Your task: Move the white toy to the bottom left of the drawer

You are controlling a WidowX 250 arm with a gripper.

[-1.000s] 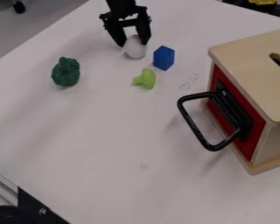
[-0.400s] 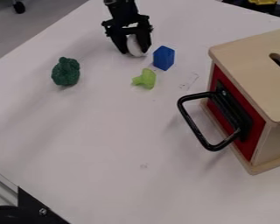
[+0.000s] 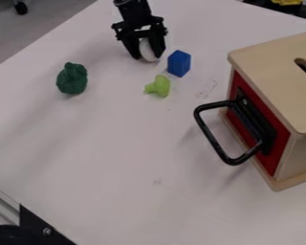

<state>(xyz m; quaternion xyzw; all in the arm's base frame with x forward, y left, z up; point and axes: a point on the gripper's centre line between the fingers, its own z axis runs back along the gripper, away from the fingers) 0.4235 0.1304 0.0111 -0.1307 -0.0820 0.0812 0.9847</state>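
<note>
the fingers (image 3: 131,49) of the black gripper (image 3: 148,57) have been lowered since the earliest view, and the white toy (image 3: 147,49) is now pinched between them, one on either side. little has been altered since the second view, so the grasp seems to be settled rather than still being sought. the toy is held at the far side of the table (image 3: 117,143), behind the blue block (image 3: 179,63) and the lime-green toy (image 3: 158,86); no carry toward the goal has been made.

the drawer (image 3: 280,148), red-fronted with a black handle (image 3: 212,139), is set in the wooden box (image 3: 274,57) and appears closed. by "bottom left", the bare stretch of table below and left of the handle is probably meant. a lift is called for next, high enough for the blue block and lime-green toy to be cleared. being smooth and rounded, the toy could be let slip if it is gripped off-centre.
</note>
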